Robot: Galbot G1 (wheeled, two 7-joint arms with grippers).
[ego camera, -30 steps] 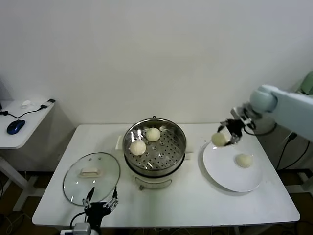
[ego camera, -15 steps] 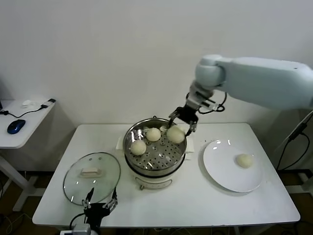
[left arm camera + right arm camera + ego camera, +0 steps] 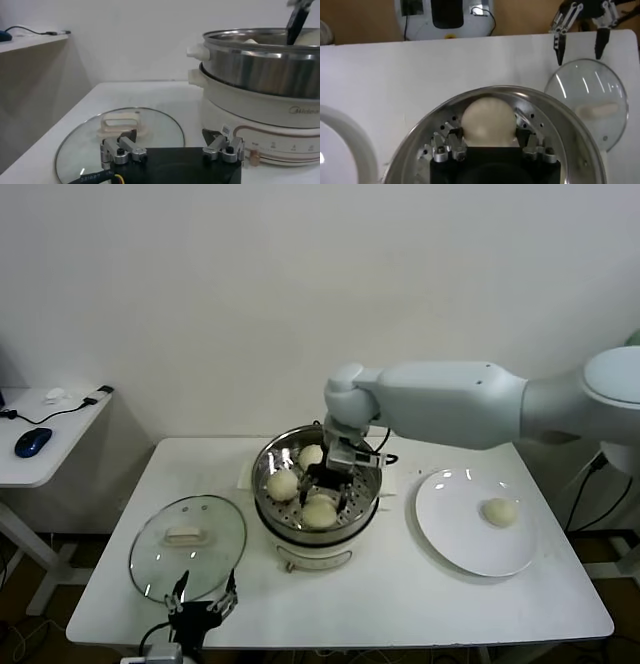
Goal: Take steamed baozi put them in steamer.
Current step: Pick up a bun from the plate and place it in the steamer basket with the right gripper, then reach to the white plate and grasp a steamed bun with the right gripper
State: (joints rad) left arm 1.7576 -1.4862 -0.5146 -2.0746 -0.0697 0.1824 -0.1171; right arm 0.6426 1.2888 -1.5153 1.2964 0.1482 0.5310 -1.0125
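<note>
Head view: right gripper (image 3: 323,487) reaches down inside the steamer (image 3: 316,484), fingers half-spread around a steamed baozi (image 3: 320,511) near its front rim; two more sit behind it. Another lies on the plate (image 3: 476,524). Left gripper (image 3: 203,598) waits, spread wide, at the table's (image 3: 400,594) front edge beside the glass lid (image 3: 187,546).

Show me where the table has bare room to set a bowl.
Bare: the table front strip between steamer and plate, and the far-left corner behind the glass lid. Crowded: the steamer tray, with three baozi and the right gripper.
</note>
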